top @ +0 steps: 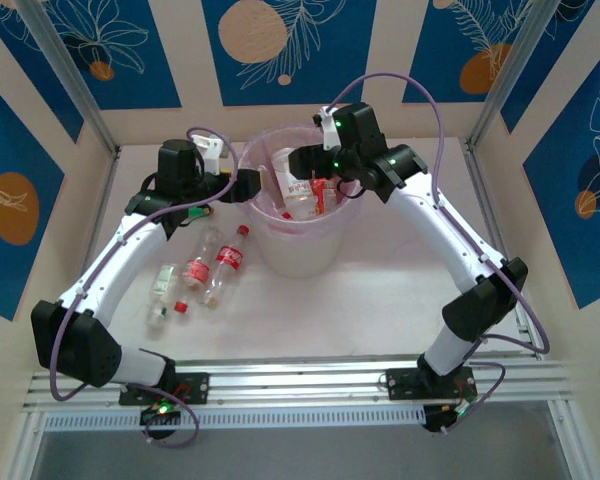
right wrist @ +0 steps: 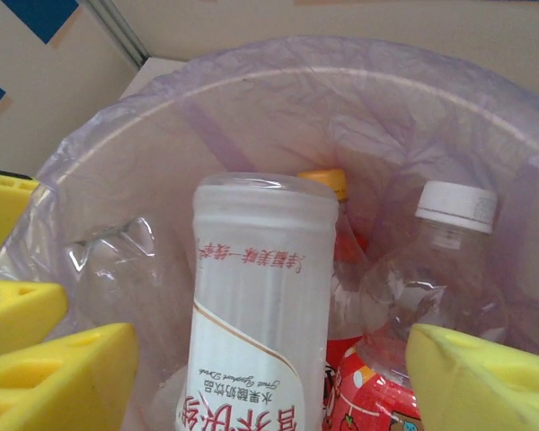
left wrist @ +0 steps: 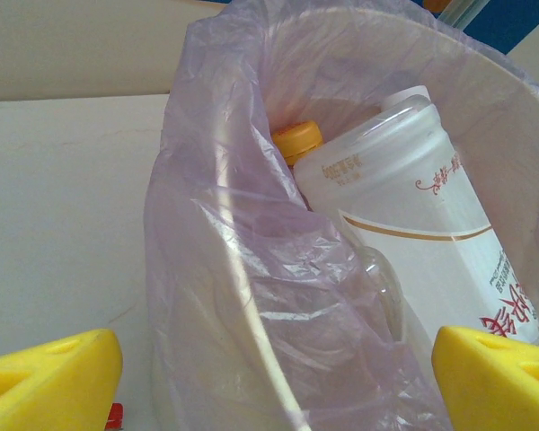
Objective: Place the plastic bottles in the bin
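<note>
Dropping looks done: the right gripper (right wrist: 268, 359) hangs over the bin (top: 280, 255), fingers spread, clear of the large white bottle (right wrist: 260, 296) standing inside. The left gripper (top: 248, 185), also spread, sits at the rim's 9 o'clock. The loose bottles (top: 210, 268) still lie on the table at its 8 o'clock.

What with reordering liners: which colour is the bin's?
Pale translucent purple liner; best in the left wrist view.

Top external camera looks down from behind the arm bases (top: 165, 385) over the whole table (top: 380, 310). Both wrist cameras sit close at the bin (top: 300, 250), facing inward from opposite sides, sharing one frosted bottle (right wrist: 260, 296).
</note>
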